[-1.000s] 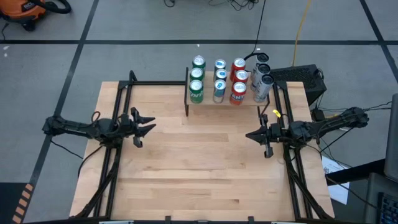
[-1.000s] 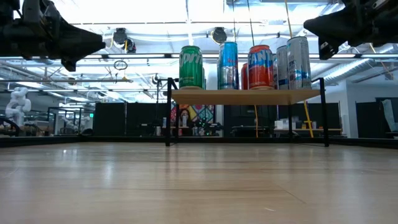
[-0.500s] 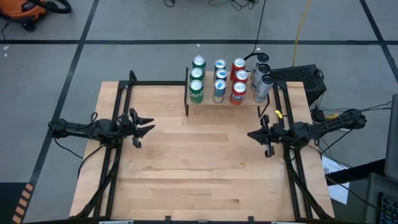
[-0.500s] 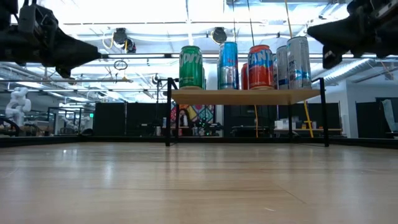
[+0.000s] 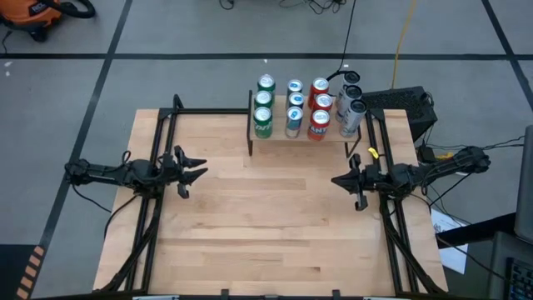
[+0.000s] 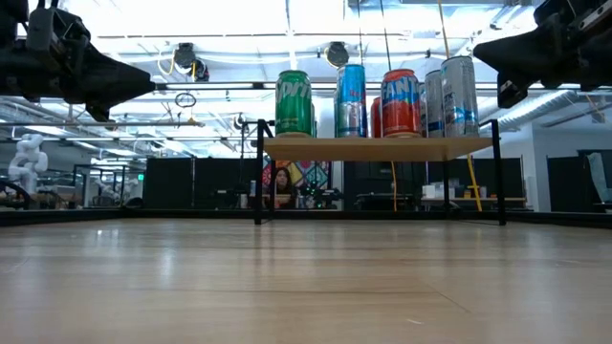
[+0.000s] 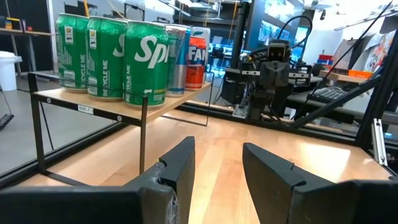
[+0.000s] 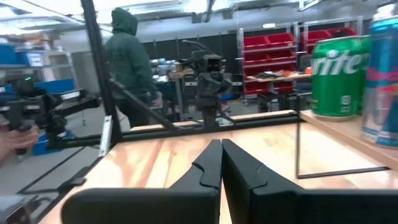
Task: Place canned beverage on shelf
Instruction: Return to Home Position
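we see the cans (image 5: pixel 293 108) all upright in rows on the shelf (image 6: pixel 382 147). left gripper (image 5: pixel 203 167) has its fingers apart, right gripper (image 5: pixel 334 181) has them together; both are empty and well apart from the shelf. we judge the cans smooth, thin-walled and dentable, so grip mid-body from the side. high view shows the rows; low view shows the shelf is raised.

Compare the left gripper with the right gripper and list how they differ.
1. The left gripper has its jaws apart with a clear gap, while the right gripper has its jaws pressed together.
2. The left gripper hangs over the left side of the table, and the right gripper hangs over its right side.

Shared: both hold nothing, are raised off the table, and point inward toward each other.
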